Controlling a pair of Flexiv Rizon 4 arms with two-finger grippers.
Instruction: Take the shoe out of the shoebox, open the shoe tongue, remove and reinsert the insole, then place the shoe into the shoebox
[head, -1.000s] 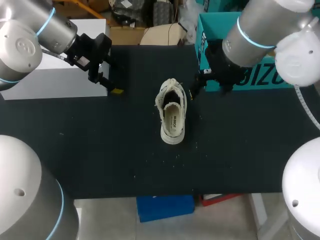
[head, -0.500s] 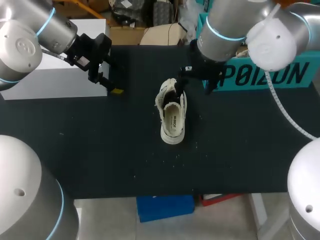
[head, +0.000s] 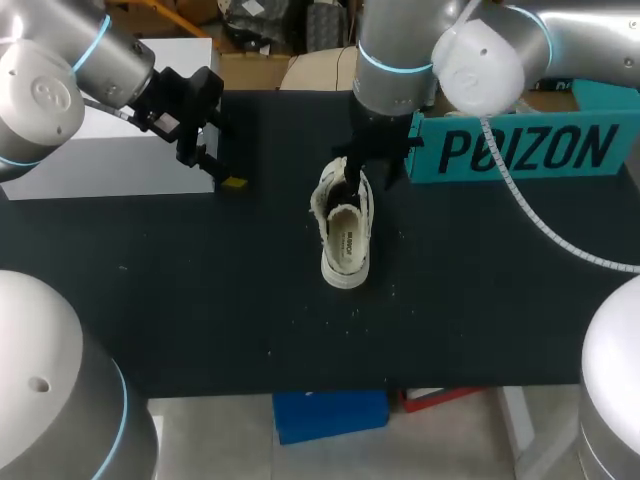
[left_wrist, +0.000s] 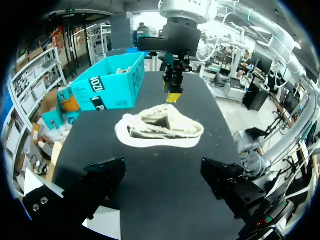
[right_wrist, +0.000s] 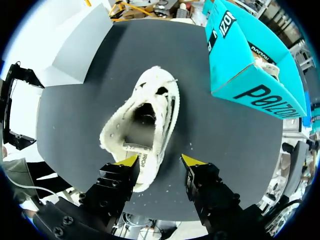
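Shoe (head: 345, 232): upright mid-tabletop (head: 200, 300), out of the shoebox (head: 520, 150) beside it
Right fingers (right_wrist: 192, 161): half open, right over the shoe
Left fingers (left_wrist: 100, 182): spread wide, well away from it

Black table (head: 200, 300) bears shoe (head: 345, 235), teal shoebox (head: 520, 150), white box (head: 110, 160).

Cream shoe (head: 345, 232) sits upright on its sole on the bench (head: 200, 300), out of & just apart from the teal shoebox (head: 520, 150). Mouth gapes wide, pale insole (head: 343, 240) showing inside. Shoebox: open top, dark lettering on side.
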